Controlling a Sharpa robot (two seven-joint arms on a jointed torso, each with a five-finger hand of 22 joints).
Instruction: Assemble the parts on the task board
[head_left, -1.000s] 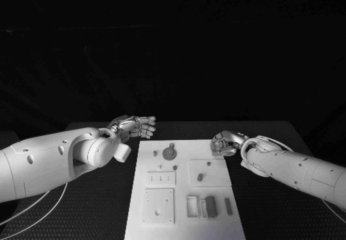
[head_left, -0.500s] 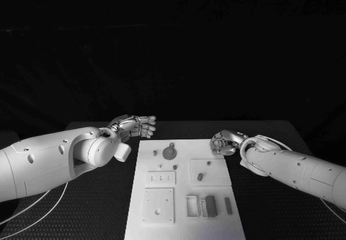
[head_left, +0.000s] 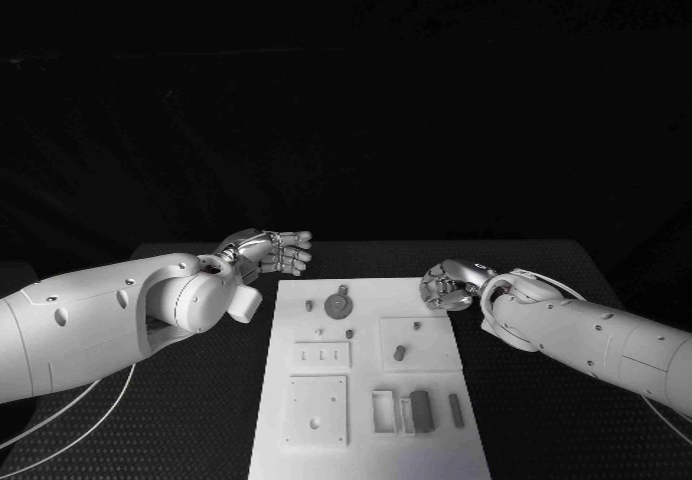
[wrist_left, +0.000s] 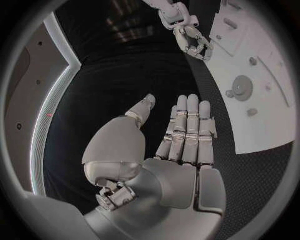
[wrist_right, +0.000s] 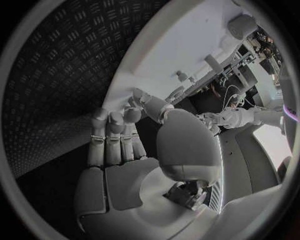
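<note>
Board (head_left: 368, 375) on counter (head_left: 188, 400), parts (head_left: 420, 408) on it.
Left hand (head_left: 270, 252) spread, empty, off board's far-left corner; right hand (head_left: 450, 285) curled, empty, at right edge.

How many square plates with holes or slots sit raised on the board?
3: one with slots at mid-left, one holding a peg at mid-right, one at near-left. Smaller ones may escape me.

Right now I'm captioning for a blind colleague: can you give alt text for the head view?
A white task board with small grey parts lies on a black table. The left hand and right hand flank its far end, holding nothing.
</note>
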